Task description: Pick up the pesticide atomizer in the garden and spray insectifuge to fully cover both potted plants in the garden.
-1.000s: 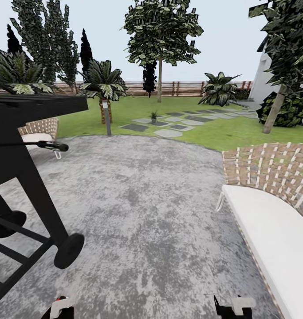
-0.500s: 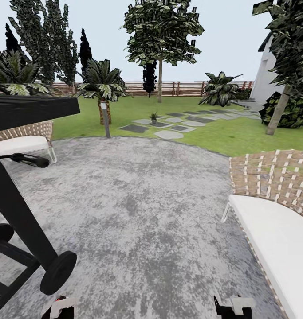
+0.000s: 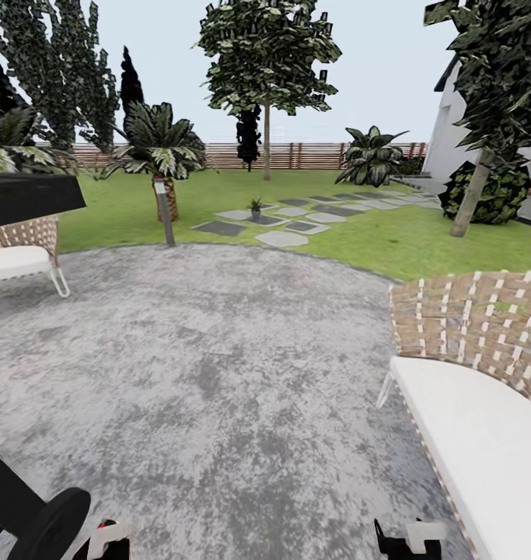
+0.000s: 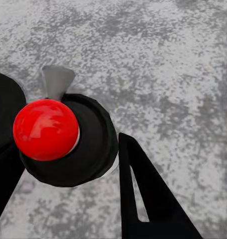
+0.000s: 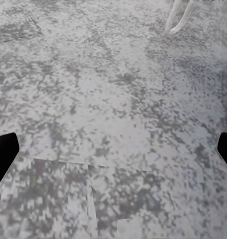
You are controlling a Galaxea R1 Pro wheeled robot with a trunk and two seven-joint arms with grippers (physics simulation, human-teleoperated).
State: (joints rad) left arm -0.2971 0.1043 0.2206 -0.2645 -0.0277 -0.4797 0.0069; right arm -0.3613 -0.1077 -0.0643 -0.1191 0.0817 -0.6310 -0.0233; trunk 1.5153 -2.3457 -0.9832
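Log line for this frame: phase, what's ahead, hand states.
phase: crossing stone patio | ahead: potted plant on stepping stones | right: woven sofa | left hand: state unclear | right hand: open, empty

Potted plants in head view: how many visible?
1: a potted plant among the stepping stones on the lawn, beyond the patio. The second may be hidden.

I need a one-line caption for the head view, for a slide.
Robot on the stone patio, facing a small potted plant among stepping stones.
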